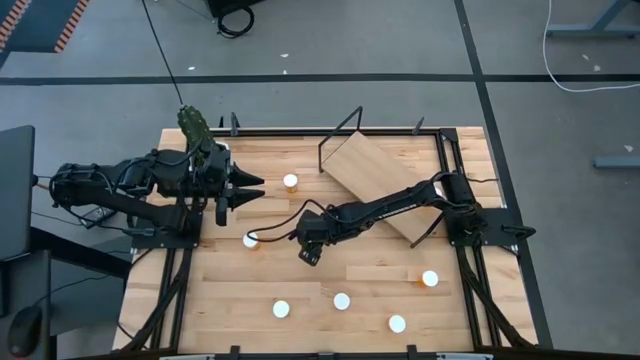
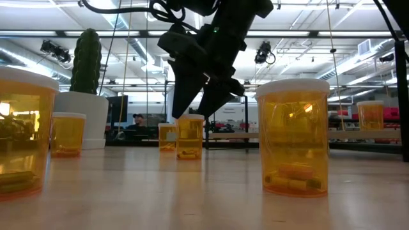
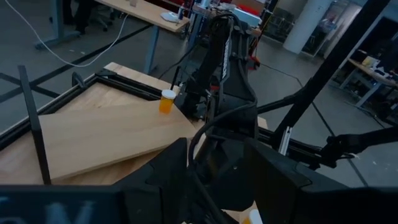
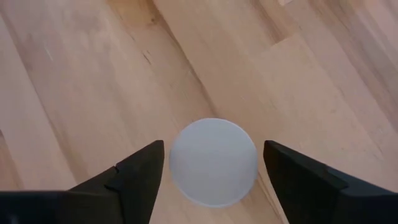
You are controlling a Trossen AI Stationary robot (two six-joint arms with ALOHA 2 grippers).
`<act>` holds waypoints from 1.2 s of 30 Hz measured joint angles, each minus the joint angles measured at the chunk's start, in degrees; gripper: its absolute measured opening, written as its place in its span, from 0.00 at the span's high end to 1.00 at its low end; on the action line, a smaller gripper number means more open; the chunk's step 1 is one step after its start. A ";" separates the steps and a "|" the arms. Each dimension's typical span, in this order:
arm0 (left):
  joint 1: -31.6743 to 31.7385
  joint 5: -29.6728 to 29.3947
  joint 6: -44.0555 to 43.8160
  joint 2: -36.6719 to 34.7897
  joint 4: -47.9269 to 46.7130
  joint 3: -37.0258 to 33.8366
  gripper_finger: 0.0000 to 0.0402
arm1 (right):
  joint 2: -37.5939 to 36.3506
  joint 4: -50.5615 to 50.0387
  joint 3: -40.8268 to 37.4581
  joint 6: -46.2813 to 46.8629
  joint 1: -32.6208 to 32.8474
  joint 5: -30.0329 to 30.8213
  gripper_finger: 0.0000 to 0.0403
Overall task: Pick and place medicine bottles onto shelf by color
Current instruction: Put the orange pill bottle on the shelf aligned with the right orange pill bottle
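Observation:
My right gripper [image 1: 306,252] hangs open over the table's middle, pointing down. Its wrist view shows a bottle's round white cap [image 4: 213,162] between the two fingers, with a gap on each side. In the low view its fingertips [image 2: 190,110] stand just above that orange bottle [image 2: 190,137], which stands upright on the table; the gripper hides it in the high view. My left gripper [image 1: 255,187] waits open at the table's left, pointing right. The shelf [image 1: 378,183] is a tilted light-wood board on a black wire frame, far right of centre.
Other white-capped bottles stand on the table at far centre [image 1: 290,181], left of my right gripper [image 1: 250,240], along the near side [image 1: 281,309] [image 1: 341,300] [image 1: 397,323] and at the right [image 1: 430,278]. A cactus pot [image 1: 195,125] stands at the far left corner.

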 joint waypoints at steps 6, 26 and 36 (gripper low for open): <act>0.00 -0.02 1.91 0.01 -0.04 0.00 0.58 | 0.01 0.00 0.00 0.00 0.02 -0.46 0.35; 0.02 -0.02 2.02 0.02 -4.38 0.00 0.58 | 0.00 -9.56 3.95 0.00 -0.02 -2.29 0.44; 0.02 -0.02 2.01 0.02 -6.48 0.00 0.58 | -0.20 -29.78 15.21 2.35 -0.02 -4.02 0.44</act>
